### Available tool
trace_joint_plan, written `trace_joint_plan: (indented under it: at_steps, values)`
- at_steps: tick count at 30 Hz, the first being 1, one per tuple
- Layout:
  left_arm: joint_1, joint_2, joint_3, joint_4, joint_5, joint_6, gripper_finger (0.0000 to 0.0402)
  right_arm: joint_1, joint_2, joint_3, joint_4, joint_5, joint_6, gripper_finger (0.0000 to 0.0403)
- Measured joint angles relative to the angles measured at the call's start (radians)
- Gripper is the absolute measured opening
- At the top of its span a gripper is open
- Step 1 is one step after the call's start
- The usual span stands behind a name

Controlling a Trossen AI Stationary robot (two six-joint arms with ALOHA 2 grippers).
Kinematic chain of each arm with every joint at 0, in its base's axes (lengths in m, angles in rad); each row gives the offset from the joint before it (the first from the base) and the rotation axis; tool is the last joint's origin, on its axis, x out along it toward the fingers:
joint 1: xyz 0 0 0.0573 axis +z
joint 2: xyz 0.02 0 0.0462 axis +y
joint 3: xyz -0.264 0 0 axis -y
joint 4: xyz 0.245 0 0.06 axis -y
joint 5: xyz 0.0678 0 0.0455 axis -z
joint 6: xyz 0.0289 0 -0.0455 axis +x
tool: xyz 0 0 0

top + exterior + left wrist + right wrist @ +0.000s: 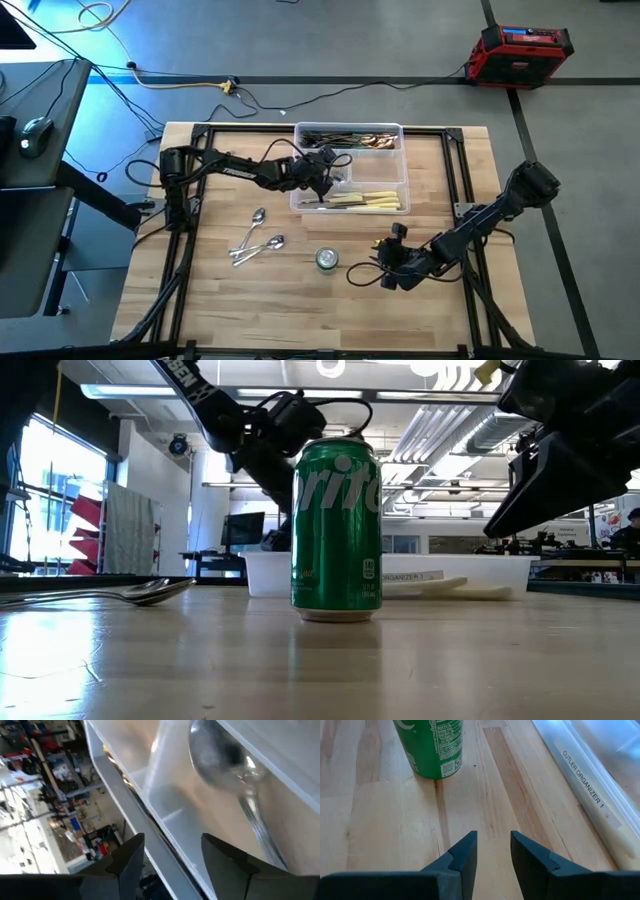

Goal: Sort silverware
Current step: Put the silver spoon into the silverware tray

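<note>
My left gripper (322,184) hovers open over the middle compartment of the clear divided tray (400,160). A shiny spoon (225,762) lies in that compartment just ahead of the fingers (131,855), touching neither. Dark forks and copper-coloured pieces (350,138) fill the far compartment. Cream-handled knives (368,201) lie in the near one. More spoons (258,240) lie flat on the wood left of the tray. My right gripper (385,264) waits open above the bare table near the front right, with nothing between its fingers (465,850).
A green soda can (327,259) stands upright on the table between the loose spoons and my right gripper, close in front of it (432,747). The tray's near wall carries a label (585,782). Bare wood lies along the near edge.
</note>
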Motion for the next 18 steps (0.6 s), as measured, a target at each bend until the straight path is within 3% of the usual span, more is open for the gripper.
trace_joint_plan:
  at_steps: [6, 11, 15, 18]
  values:
    - [-0.06, -0.043, -0.004, -0.002, -0.137, -0.056, 0.0184, 0.0, 0.0, 0.0, -0.002, 0.0, 0.0, 0.0103]
    - [-0.159, -0.155, -0.001, -0.13, -0.366, -0.321, 0.0184, 0.0, 0.0, 0.0, -0.003, -0.021, 0.0, 0.0103]
    - [-0.267, -0.288, 0.0, -0.448, -0.483, -0.741, 0.0184, 0.001, 0.0, 0.0, -0.008, -0.039, 0.02, 0.0103]
    - [-0.343, -0.387, 0.001, -0.763, -0.392, -1.224, 0.0184, 0.001, 0.0, 0.0, -0.007, -0.054, 0.041, 0.0103]
